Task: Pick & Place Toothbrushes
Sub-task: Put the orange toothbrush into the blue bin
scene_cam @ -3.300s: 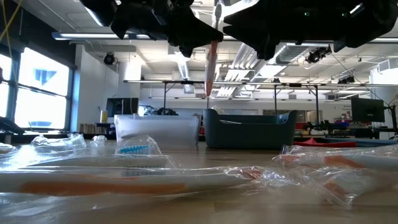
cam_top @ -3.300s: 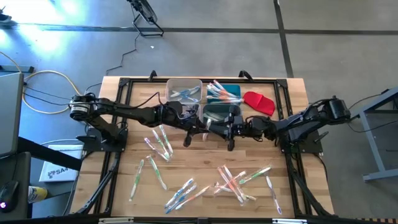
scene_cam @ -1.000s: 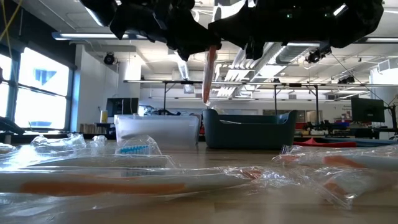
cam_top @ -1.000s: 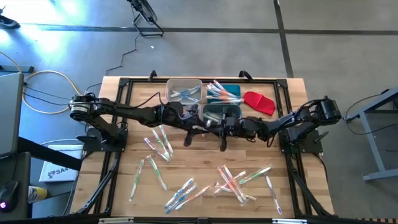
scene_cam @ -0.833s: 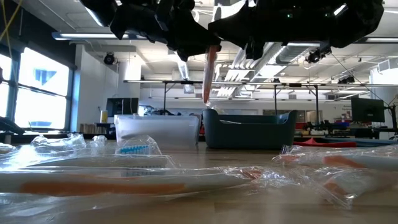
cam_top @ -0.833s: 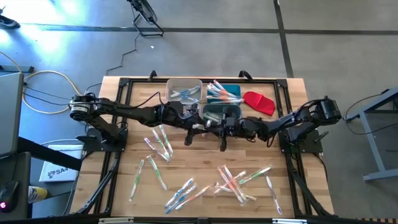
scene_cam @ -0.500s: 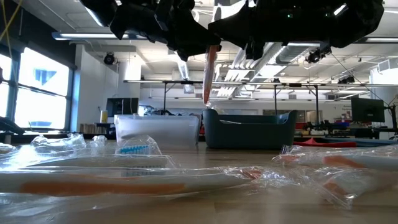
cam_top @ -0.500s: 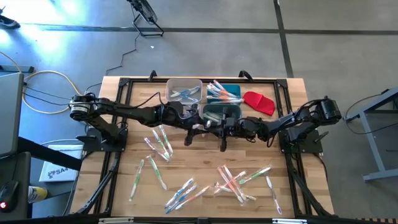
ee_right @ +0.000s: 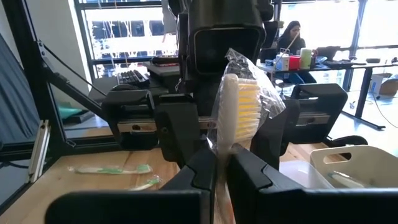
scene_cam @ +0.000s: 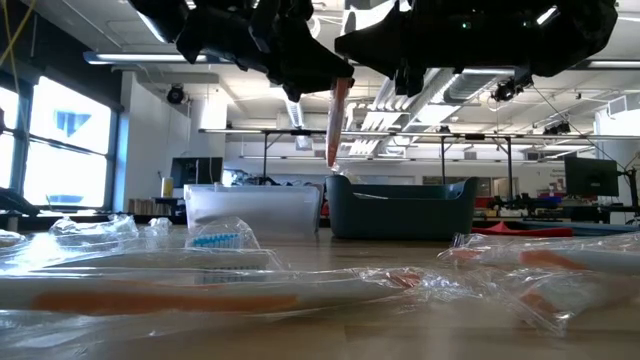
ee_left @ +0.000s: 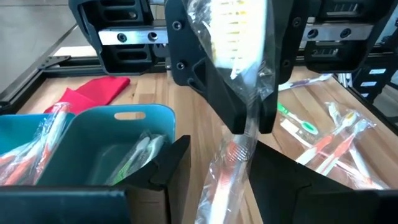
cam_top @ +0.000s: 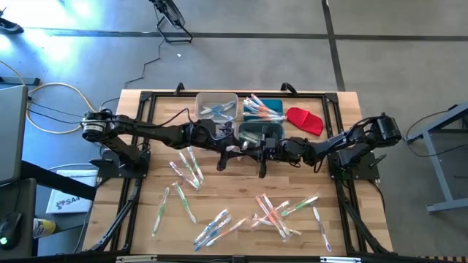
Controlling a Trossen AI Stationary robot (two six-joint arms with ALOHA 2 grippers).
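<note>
1. Wooden bench (cam_top: 234, 183) carries most of the unfinished work: wrapped toothbrushes (cam_top: 278, 212) lie scattered across its near half, roughly from 8 o'clock round to 4 o'clock of the centre, in several loose clusters.

2. Bins at the far side hold what looks finished so far: the clear bin (cam_top: 217, 107) at about 11 o'clock has a few brushes, and the teal bin (cam_top: 274, 104) at about 1 o'clock has a bundle. The dark bin (cam_top: 261, 131) at centre seems to hold few. By this judgement the task is about halfway.

3. Both arms meet at the bench's centre. The right end effector (ee_right: 222, 167) is pinched narrow on the orange toothbrush (scene_cam: 335, 122), its fingers clamped around the handle in the right wrist view. The left end effector (ee_left: 214, 162) stands fairly wide, with the brush's lower part passing between its fingers (ee_left: 165, 165); whether it touches cannot be told.

4. That brush hangs above the bench, in front of the dark bin. Its long axis is near vertical, bristle head up at 12 o'clock, handle end down at 6 o'clock.
</note>
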